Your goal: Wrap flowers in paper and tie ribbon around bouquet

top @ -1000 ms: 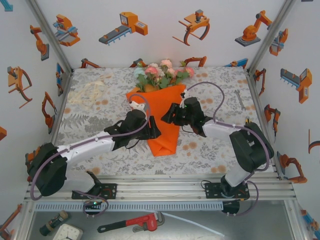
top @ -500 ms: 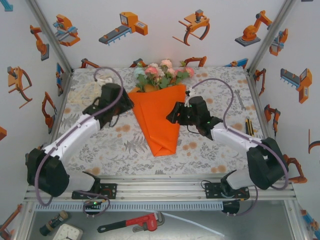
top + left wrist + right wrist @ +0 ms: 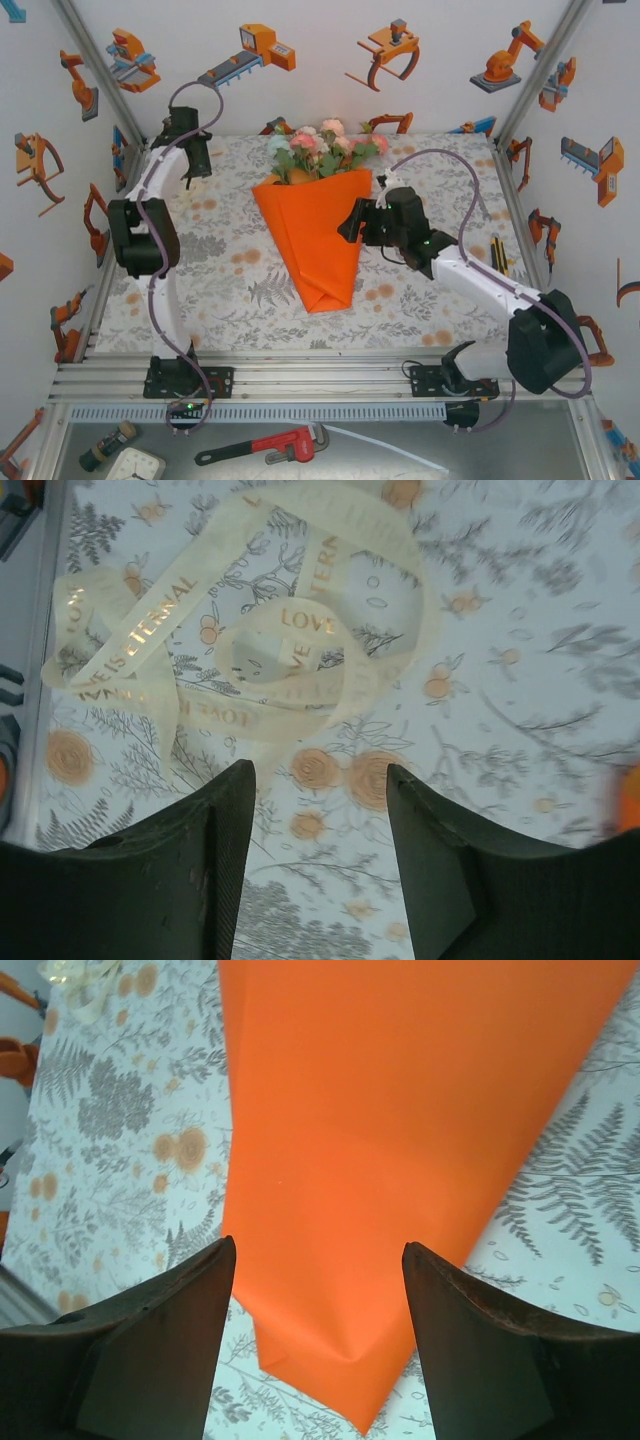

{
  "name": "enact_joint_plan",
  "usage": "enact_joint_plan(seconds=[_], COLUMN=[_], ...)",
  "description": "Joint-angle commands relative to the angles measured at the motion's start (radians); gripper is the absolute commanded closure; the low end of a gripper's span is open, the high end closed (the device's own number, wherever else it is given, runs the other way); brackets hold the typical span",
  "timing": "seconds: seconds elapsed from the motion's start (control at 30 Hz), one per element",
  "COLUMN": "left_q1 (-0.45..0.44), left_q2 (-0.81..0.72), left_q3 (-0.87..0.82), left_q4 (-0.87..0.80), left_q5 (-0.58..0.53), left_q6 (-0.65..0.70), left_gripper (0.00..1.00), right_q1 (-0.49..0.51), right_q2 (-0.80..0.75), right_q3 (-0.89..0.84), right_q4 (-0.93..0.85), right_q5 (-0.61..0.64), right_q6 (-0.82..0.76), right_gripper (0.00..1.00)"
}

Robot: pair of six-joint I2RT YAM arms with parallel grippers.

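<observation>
At upper left, the released left gripper (image 3: 320, 780) is hovering over the curling cream-white ribbon (image 3: 250, 650); pinching one loop is looking wisest. Right gripper (image 3: 318, 1250) is gaping too.

Floral cloth (image 3: 250, 290), red pipe wrench (image 3: 265, 447), robot-print walls (image 3: 300, 95)

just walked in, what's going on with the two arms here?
The flowers already sit wrapped in a cone of orange paper on the cloth. The left gripper hovers open above the loose cream ribbon at the far left, not yet gripping it. The right gripper is open over the cone's right side, holding nothing.
</observation>
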Motion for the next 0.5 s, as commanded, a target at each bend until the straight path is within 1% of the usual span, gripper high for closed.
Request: enact_joint_plan(seconds=[0.0,0.03,0.13,0.2,0.3,0.33,0.37,0.4,0.47], left_q1=[0.014,0.018,0.025,0.034,0.048,0.050,0.051,0.050,0.049], left_q2=[0.109,0.143,0.210,0.254,0.326,0.344,0.353,0.355,0.330], left_q3=[0.146,0.180,0.251,0.303,0.401,0.423,0.437,0.446,0.462], left_q4=[-0.169,-0.186,-0.211,-0.238,-0.313,-0.328,-0.337,-0.346,-0.370], left_q5=[0.042,0.064,0.083,0.109,0.157,0.174,0.182,0.185,0.211], left_q6=[0.220,0.240,0.264,0.265,0.242,0.235,0.230,0.225,0.208], left_gripper=[0.46,0.46,0.46,0.50,0.64,0.75,0.90,1.00,1.00], right_q1=[-0.003,-0.003,-0.005,-0.005,-0.007,-0.008,-0.009,-0.010,-0.012], right_q2=[0.040,0.055,0.086,0.096,0.096,0.093,0.089,0.086,0.081], right_q3=[0.052,0.062,0.090,0.096,0.096,0.097,0.098,0.099,0.108], right_q4=[0.032,0.026,0.003,-0.001,-0.007,-0.014,-0.018,-0.020,-0.023], right_q5=[-0.069,-0.072,-0.080,-0.082,-0.071,-0.062,-0.053,-0.048,-0.042], right_q6=[0.017,0.013,-0.003,0.000,0.001,-0.003,-0.007,-0.010,-0.015], right_gripper=[0.37,0.37,0.38,0.38,0.38,0.38,0.38,0.38,0.38])
